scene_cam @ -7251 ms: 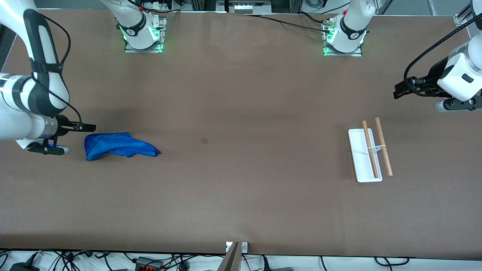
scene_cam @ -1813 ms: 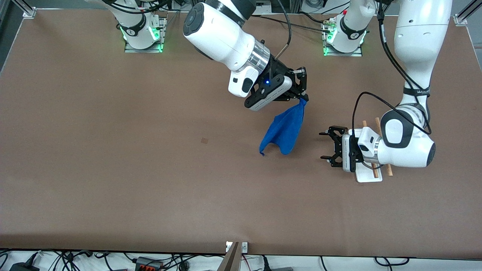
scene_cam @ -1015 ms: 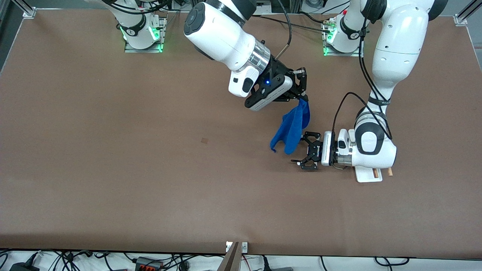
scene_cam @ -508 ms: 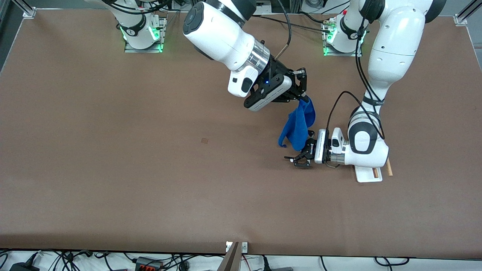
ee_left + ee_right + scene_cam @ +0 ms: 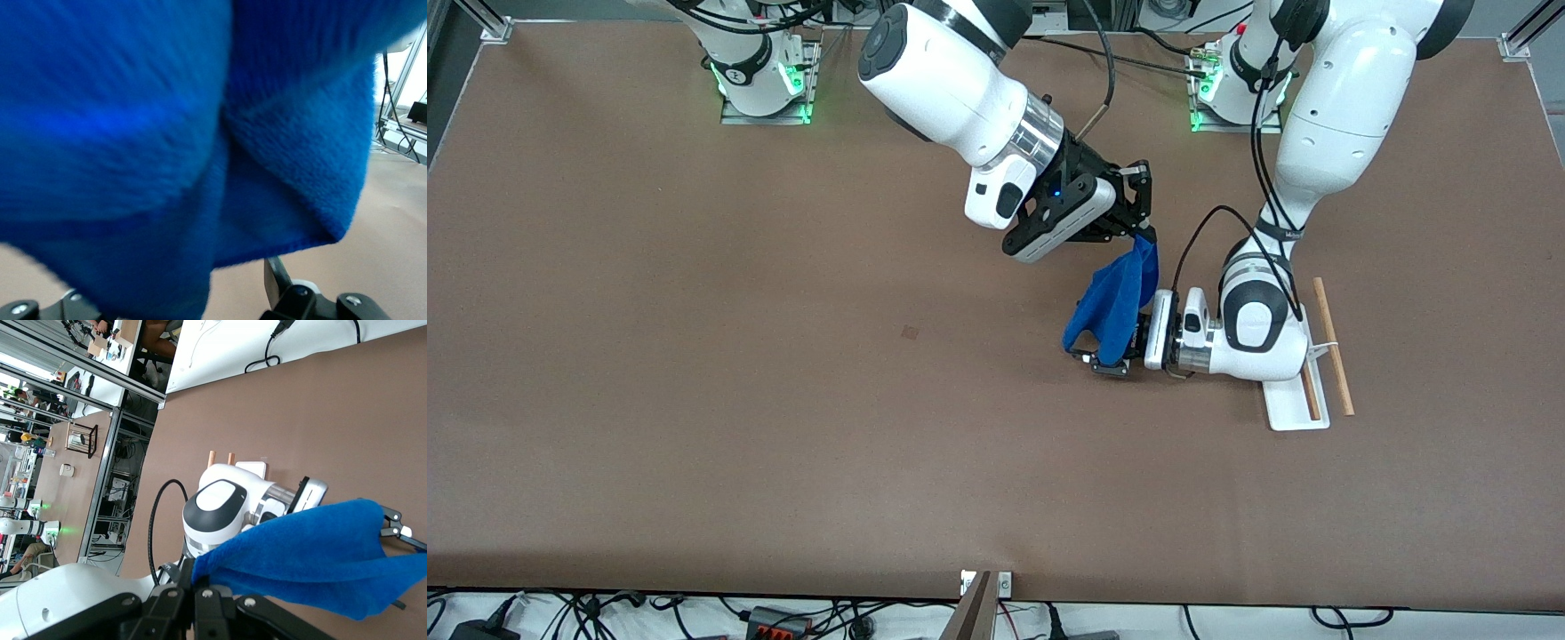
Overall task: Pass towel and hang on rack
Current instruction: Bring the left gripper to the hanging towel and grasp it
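Up in the air over the middle of the table (image 5: pixel 694 400), the right gripper (image 5: pixel 1143 233) is clamped on the top corner of the towel (image 5: pixel 1116 302), its fingers together on the cloth. The towel hangs down from that pinch as a loose blue drape, clear of the table.

The left gripper (image 5: pixel 1100 360) reaches in sideways at the towel's lower end, close above the table. Its fingers stand apart with the hanging cloth between them; in the left wrist view the blue pile fills nearly the whole picture, with both black fingers (image 5: pixel 279 283) showing below it. Whether the fingers press the cloth yet cannot be told.

The rack (image 5: pixel 1294 404) stands on the table toward the left arm's end, just beside the left arm's wrist, which covers part of its white base. Its two wooden rods (image 5: pixel 1334 347) lie parallel, and nothing hangs on them. In the right wrist view the rack (image 5: pixel 250 468) shows past the left arm's wrist.
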Motion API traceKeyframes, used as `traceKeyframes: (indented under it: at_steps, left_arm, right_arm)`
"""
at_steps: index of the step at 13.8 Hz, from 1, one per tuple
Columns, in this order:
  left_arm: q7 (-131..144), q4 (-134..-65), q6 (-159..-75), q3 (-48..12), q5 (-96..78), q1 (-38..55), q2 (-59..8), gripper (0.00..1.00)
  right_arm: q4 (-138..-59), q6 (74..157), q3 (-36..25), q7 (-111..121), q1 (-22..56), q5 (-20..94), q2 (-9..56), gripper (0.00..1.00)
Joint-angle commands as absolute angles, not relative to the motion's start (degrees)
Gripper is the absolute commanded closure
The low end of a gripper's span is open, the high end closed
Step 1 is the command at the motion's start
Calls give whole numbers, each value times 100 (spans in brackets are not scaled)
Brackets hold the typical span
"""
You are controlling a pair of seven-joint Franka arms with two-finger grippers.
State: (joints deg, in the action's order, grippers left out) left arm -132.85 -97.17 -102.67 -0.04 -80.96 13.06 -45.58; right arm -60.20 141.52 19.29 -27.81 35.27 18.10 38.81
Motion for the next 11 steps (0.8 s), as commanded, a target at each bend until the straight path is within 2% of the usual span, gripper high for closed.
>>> traceKeyframes:
  at_steps: [1,2,3,5,10,11]
  left_arm:
    - [-13797,-9984,-10020,-62,-8244,1213,-4430,20]
    - [-13990,-9984,-10011,-62,-8253,1195,-4430,40]
    - [-14044,-9958,-10019,-62,-8340,1204,-4430,67]
    - [-14036,-9923,-10089,-62,-8499,1213,-4430,99]
    - [-13309,-9888,-10248,193,-8429,1239,-4342,99]
    - [-13141,-9888,-10318,219,-8403,1239,-4263,99]
  right_arm:
    - [-5950,14238,1925,-2865,3568,1705,3929,100]
    - [-5941,14238,1925,-2865,3568,1705,3929,100]
    - [-5950,14238,1925,-2865,3568,1705,3929,100]
    - [-5950,14238,1925,-2865,3568,1705,3929,100]
    - [-5950,14238,1925,-2865,3568,1626,3929,100]
    - [-5950,14238,1925,-2865,3568,1626,3929,93]
